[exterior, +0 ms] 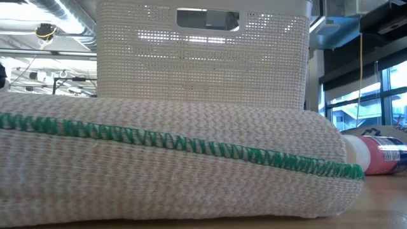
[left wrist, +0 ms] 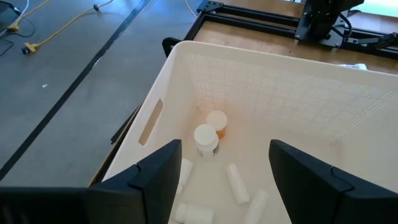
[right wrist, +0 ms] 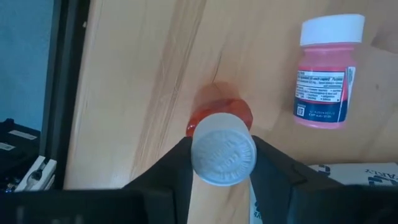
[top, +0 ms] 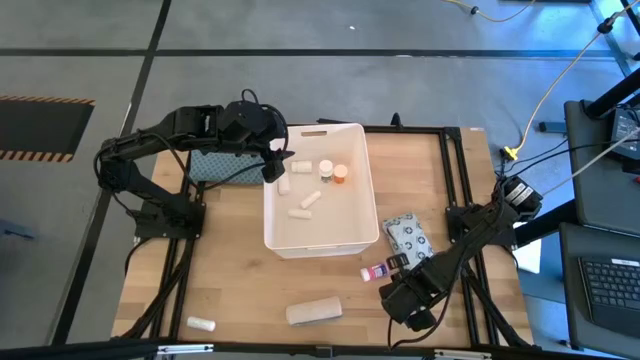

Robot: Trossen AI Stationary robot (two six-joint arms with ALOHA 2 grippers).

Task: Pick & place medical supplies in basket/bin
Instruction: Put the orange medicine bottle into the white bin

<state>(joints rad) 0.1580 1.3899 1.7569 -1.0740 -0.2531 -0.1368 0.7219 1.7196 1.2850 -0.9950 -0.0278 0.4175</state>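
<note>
My right gripper [right wrist: 222, 163] stands at the table's near right [top: 408, 298], pointing down, shut on a small orange bottle with a white cap [right wrist: 222, 155]. A pink bottle [right wrist: 324, 74] lies on its side just beyond it [top: 375, 270]. The white basket [top: 320, 190] sits mid-table with several small white rolls and capped bottles [left wrist: 206, 140] on its floor. My left gripper [left wrist: 224, 168] hangs open above the basket's far left part [top: 275, 162], holding nothing. A beige roll [top: 313, 311] and a small white roll [top: 201, 323] lie near the front edge. My right gripper pinches the orange bottle's white cap [right wrist: 198, 155] between its two fingers [right wrist: 168, 180], one on each side of the cap. The fingers come from above, pointing down. The bottle is upright, its orange body [right wrist: 224, 112] below the cap toward the wooden table top.
A grey-patterned white packet [top: 408, 235] lies right of the basket, close to my right arm. A teal-grey patterned cloth [top: 225, 168] lies under my left arm. In the low view the beige roll [exterior: 172, 165] fills the foreground before the basket [exterior: 203, 57].
</note>
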